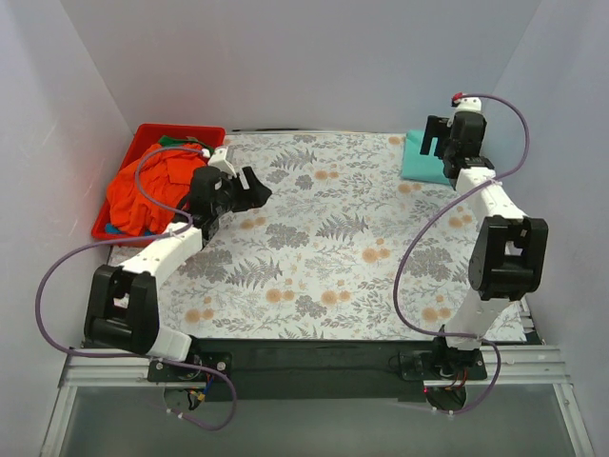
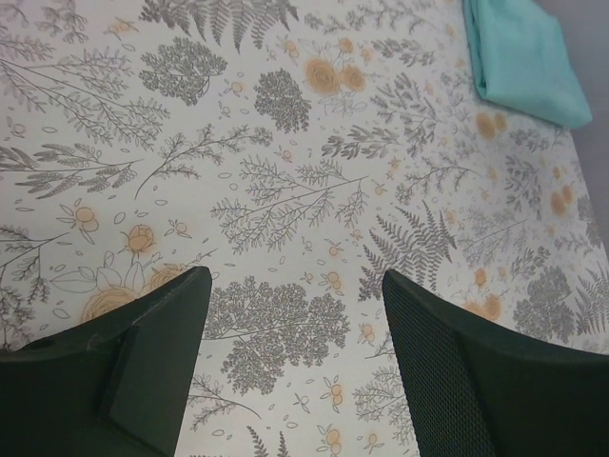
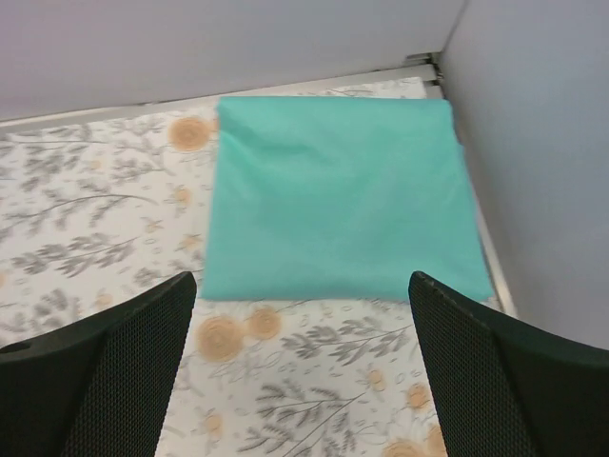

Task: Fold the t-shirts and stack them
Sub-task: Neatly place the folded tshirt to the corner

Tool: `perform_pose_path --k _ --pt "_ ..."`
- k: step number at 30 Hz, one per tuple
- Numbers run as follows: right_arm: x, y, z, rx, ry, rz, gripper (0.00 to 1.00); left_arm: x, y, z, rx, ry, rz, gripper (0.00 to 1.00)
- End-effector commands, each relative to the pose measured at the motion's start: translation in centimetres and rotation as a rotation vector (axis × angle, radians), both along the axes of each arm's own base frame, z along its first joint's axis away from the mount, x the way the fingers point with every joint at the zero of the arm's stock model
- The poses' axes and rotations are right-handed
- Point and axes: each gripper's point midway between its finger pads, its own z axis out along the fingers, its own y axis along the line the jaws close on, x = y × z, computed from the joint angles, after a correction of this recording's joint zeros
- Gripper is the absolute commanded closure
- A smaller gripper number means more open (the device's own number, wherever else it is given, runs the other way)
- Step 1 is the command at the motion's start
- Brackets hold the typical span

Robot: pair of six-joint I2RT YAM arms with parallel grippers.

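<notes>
Now orange-red t-shirt [image 1: 143,190] lies left of left tool [image 1: 253,190], wide, empty. Right tool [image 3: 303,281], also wide, seemingly over teal t-shirt [image 3: 333,190].

You see a plain teal t-shirt [image 3: 338,195], one even colour all over. The other t-shirt [image 1: 152,186] is bright orange-red (close to the hue of the red bin [image 1: 181,131]). The table cover [image 1: 324,248] is off-white, printed with grey ferns and pale orange flowers.
</notes>
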Motion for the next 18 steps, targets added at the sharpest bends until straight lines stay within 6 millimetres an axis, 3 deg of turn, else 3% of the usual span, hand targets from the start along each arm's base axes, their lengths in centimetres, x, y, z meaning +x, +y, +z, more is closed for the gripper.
perform_pose_path --k 1,3,4,5,6,8,10,11,13,18 --pt "-1.7 4.4 3.5 0.130 -0.152 0.056 0.02 -1.2 2.1 4.3 -0.009 -0.127 0.097 0.28" --pt "-3.3 6.6 2.7 0.147 -0.132 0.094 0.02 -2.4 3.0 4.5 -0.003 -0.137 0.126 0.28" --pt "-4.4 7.3 3.9 0.159 -0.154 0.112 0.02 -2.8 3.4 4.9 -0.005 -0.147 0.142 0.28" --pt "-6.0 8.8 1.8 0.179 -0.109 0.147 0.02 -3.7 4.0 6.4 -0.015 -0.182 0.170 0.28" --pt "-7.2 9.5 3.1 0.185 -0.136 0.170 0.02 -4.2 4.3 6.6 -0.017 -0.189 0.177 0.28" --pt "-9.8 11.4 1.1 0.191 -0.091 0.220 0.02 -5.8 5.0 7.5 -0.027 -0.219 0.200 0.28" --pt "-12.1 12.4 1.7 0.198 -0.112 0.256 0.02 -6.9 5.4 7.4 -0.027 -0.227 0.207 0.27" --pt "-13.6 13.6 0.0 0.200 -0.076 0.292 0.02 -7.6 5.6 8.4 -0.046 -0.254 0.217 0.27" --pt "-15.5 14.6 0.8 0.209 -0.103 0.329 0.02 -8.4 5.7 7.8 -0.048 -0.249 0.211 0.27" --pt "-20.0 15.6 -0.9 0.239 -0.098 0.395 0.02 -10.2 6.3 8.0 -0.067 -0.273 0.222 0.27"
